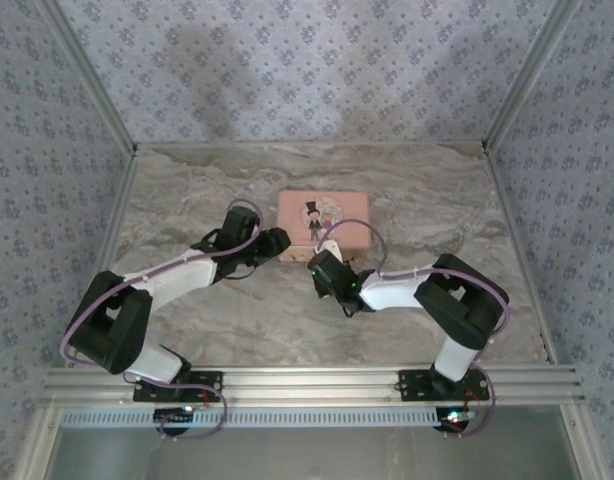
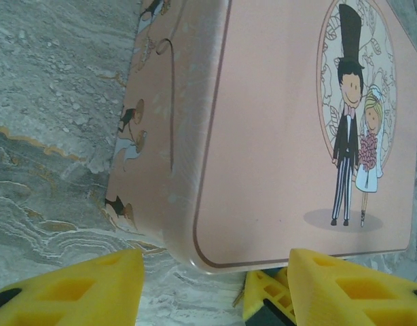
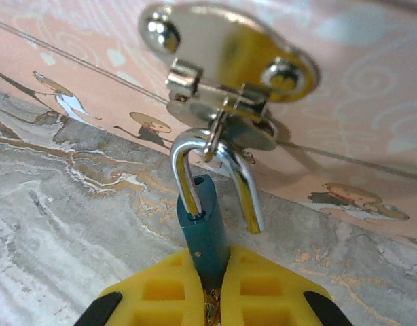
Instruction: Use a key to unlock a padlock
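Pinching the padlock [image 3: 203, 217] at a slant from the front and above in the right gripper [image 3: 207, 258], with its long axis running up to the clasp [image 3: 225, 75] on the near wall of the tin [image 3: 371, 102] and the left gripper [image 2: 214, 272] spread wide off its near-left corner.

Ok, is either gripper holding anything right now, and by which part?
The right gripper is shut on the padlock, pinching the bottom end of its teal body. The left gripper stands open at the pink tin's corner, holding nothing.
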Robot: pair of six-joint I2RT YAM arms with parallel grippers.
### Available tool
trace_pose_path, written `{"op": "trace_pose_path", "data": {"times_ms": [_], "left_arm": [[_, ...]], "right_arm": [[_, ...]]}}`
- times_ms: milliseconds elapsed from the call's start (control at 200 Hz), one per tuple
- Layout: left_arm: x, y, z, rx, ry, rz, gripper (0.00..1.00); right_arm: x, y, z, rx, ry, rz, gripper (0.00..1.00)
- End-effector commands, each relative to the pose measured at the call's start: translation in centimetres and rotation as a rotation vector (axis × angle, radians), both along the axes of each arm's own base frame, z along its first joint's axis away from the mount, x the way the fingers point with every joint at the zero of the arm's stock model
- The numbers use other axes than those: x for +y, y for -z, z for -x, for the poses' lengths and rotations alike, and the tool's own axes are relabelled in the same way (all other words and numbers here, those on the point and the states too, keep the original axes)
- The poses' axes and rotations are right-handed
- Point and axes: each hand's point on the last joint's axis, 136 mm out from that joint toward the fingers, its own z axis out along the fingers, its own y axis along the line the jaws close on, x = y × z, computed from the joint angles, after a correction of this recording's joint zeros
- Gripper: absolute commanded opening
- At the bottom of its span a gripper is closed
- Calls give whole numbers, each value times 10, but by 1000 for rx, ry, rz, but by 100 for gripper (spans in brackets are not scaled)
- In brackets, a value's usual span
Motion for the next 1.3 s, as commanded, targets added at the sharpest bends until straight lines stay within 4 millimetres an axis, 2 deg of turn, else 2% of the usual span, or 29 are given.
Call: {"op": "trace_pose_path", "data": {"times_ms": [0,215,515,680,969,1119,1294], "left_arm": [[3,-11,-2,-32,-3,21,57],[13,-15,-5,-49,-27,22,57],[25,-16,-10,-66,-44,10,57],[29,-16,-14,-76,-54,-1,58],[19,-6,-19,-49,-12,0,57],[12,0,-22,-32,12,17,51],[4,3,-22,-21,34,34,51]], "right_arm": [[1,3,19,38,-99,28,2],[9,-13,33,63,-266,20,0],[-2,-29,42,109,-418,60,0],[-1,-33,46,133,-479,83,0],[4,-39,43,120,-546,122,0],[6,-42,40,110,-563,151,0],[10,-42,41,109,-584,165,0]]}}
